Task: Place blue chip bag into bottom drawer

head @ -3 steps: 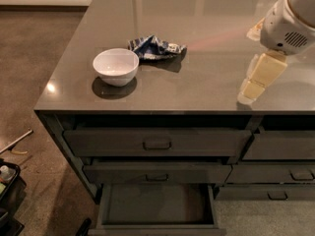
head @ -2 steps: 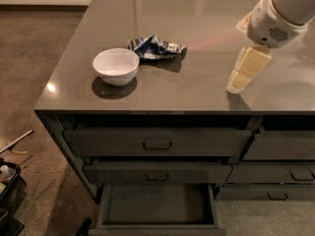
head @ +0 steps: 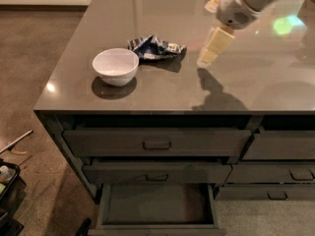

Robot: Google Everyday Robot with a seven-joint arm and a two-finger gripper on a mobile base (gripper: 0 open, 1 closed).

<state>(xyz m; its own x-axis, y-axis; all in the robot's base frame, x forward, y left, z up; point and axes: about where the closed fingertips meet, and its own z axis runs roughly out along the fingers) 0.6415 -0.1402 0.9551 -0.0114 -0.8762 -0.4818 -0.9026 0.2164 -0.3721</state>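
The blue chip bag [head: 156, 48], crumpled, dark blue with white patches, lies on the grey countertop [head: 162, 90] just right of the white bowl. My gripper [head: 210, 50], with pale cream fingers, hangs above the counter to the right of the bag, a short gap away, not touching it. The bottom drawer [head: 156, 206] of the wide left column is pulled open and shows a plain dark interior with nothing in it.
A white bowl [head: 115, 66] stands on the counter left of the bag. Two shut handled drawers [head: 156, 142] sit above the open one. Another drawer column [head: 280, 146] is at right. Some objects lie on the floor at far left [head: 7, 176].
My gripper and arm have moved left and toward the back of the counter, closer to the chip bag. The bag, bowl and drawers have not moved.
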